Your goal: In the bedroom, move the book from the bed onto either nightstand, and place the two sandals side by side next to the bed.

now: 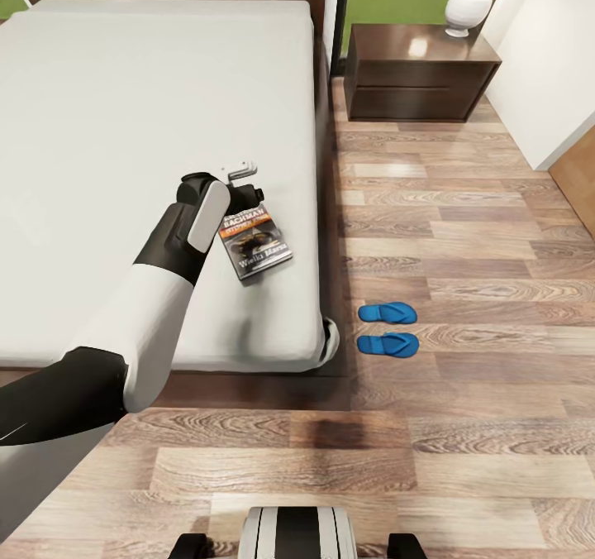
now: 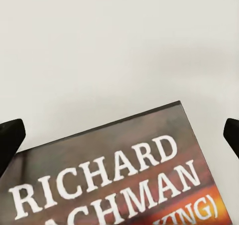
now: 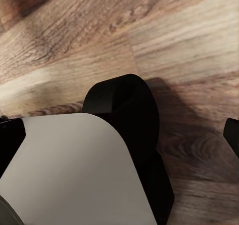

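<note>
Head view: book (image 1: 255,243) flat on the bed (image 1: 124,129) near its right edge, long axis tilted, title end toward the headboard under the left gripper (image 1: 245,185); dark cover, orange band, white lettering. Two blue sandals (image 1: 387,328) side by side on floor beside the bed. Left wrist view: fingertips (image 2: 11,141) spread wide either side of the book's top edge, not touching. Right wrist view: wood floor (image 3: 189,45); right gripper is open, holding nothing.

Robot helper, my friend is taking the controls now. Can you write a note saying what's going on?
Left gripper: open, fingers either side of the dark paperback book with the orange band, not gripping.
Right gripper: fingertips apart over the wood floor, holding nothing.
Book lies on the pale grey bed.
Two bright-blue sandals already lie side by side beside the bed.
Left: carry the book to the dark wooden nightstand.
</note>
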